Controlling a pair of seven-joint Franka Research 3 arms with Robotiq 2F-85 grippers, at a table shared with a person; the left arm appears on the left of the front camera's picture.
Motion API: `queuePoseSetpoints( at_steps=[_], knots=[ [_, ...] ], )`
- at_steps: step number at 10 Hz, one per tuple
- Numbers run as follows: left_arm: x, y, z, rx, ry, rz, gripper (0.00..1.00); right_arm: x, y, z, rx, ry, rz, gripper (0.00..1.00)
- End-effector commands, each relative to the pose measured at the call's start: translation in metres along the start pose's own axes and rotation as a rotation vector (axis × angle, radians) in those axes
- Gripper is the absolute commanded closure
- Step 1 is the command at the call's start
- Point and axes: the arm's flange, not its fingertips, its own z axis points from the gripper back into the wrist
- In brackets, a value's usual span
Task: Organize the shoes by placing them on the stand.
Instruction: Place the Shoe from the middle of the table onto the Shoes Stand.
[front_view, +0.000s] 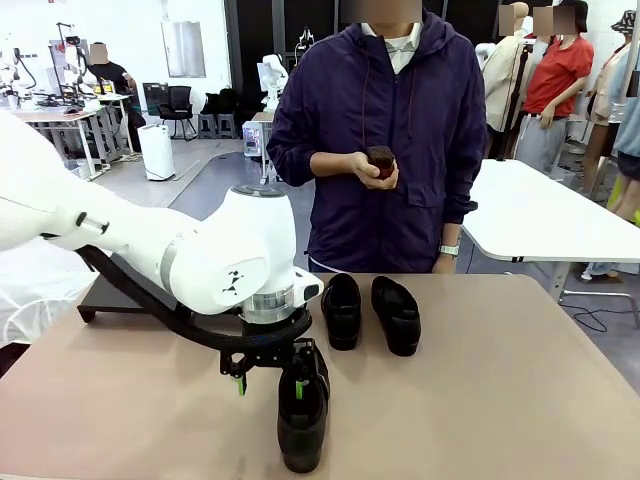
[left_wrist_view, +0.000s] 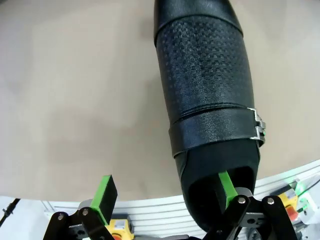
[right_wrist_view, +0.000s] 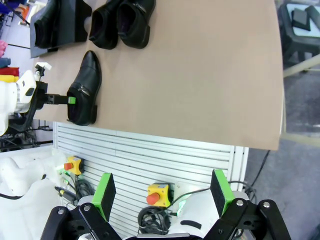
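Closest to you, at the table's (front_view: 500, 400) near edge, lies the lone shoe (front_view: 302, 430), with your left claw (front_view: 270, 384) at its heel end. Its long axis runs near to far, heel toward the robot's edge and toe toward the person. The claw stands wide open and has hold of nothing. In the left wrist view one finger (left_wrist_view: 227, 187) dips into the shoe's mouth while the other hangs outside over bare tabletop, so the side wall sits between the pads. You cannot tell whether the inner pad touches the lining. Closing should pinch that wall, but glossy leather may slip, so expect the toe to sag on the lift.

Your right claw (right_wrist_view: 162, 192) is wide open too and empty. It hangs off the near edge above the robot's base, well apart from every shoe, so the left arm is plainly the nearer one.

Farther out, by the table's far edge, two more shoes (front_view: 342, 310) stand side by side. The stand (right_wrist_view: 75, 20) sits beside them, to the robot's left behind the left arm, and already bears one shoe (right_wrist_view: 47, 22). The carry therefore goes away from you and leftward, over flat tan tabletop with open room between.

Past the far edge the person holds a small brown-red object (front_view: 380, 160), hands off the table.
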Motion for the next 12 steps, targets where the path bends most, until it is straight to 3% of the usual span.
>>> queuePoseSetpoints(
  at_steps=[1, 3, 4, 5, 12],
  knots=[
    [0.0052, -0.0076, -0.0067, 0.037, 0.017, 0.034, 0.00, 0.0012, -0.0006, 0.0027, 0.010, 0.001, 0.019, 0.00],
    [0.0067, -0.0086, -0.0133, 0.025, 0.025, 0.027, 0.00, 0.0012, -0.0006, 0.0027, 0.010, 0.001, 0.019, 0.00],
    [0.0054, -0.0098, -0.0127, 0.023, 0.008, 0.014, 0.43, 0.0012, -0.0006, 0.0027, 0.010, 0.001, 0.019, 0.00],
    [0.0039, -0.0115, -0.0133, 0.029, -0.007, 0.014, 1.00, 0.0012, -0.0006, 0.0027, 0.010, 0.001, 0.019, 0.00],
    [0.0042, -0.0167, -0.0129, 0.023, -0.009, -0.012, 1.00, 0.0012, -0.0006, 0.0027, 0.010, 0.001, 0.019, 0.00]
  ],
)
